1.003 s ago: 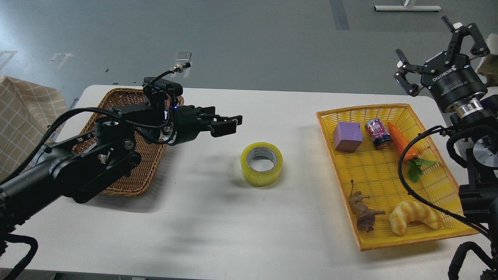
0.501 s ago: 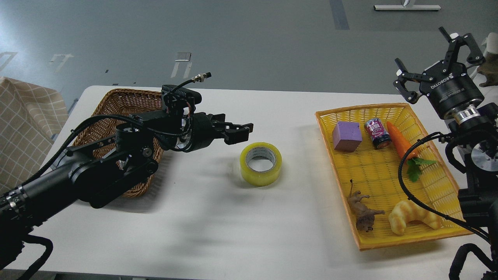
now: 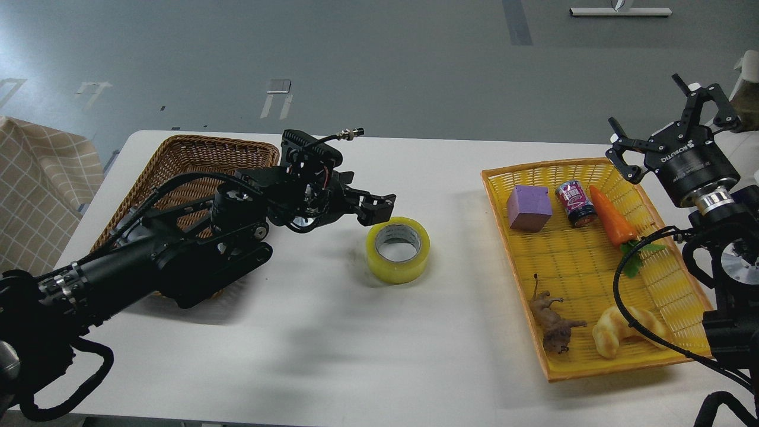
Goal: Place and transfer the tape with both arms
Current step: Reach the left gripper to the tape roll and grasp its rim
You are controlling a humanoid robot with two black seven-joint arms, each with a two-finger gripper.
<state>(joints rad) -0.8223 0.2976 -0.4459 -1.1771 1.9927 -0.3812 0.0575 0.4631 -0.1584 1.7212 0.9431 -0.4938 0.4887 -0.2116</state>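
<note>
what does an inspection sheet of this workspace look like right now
surface: white table, bare in the middle
job's things: tape lying flat, hole up, mid-table
clutter: wicker basket at left; yellow tray at right holding purple block, can, carrot, toy animal, croissant
grippers: left gripper above the tape's far-left edge, not gripping; right gripper open, raised beyond the tray
cables: black cable drooping over the tray
surroundings: grey floor; checked cloth at left

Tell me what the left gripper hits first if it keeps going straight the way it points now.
Most likely the tape. The left gripper points right and slightly down, its tips right at the roll's upper left rim. Height is hard to judge from the head view, so it might skim over the top.
</note>
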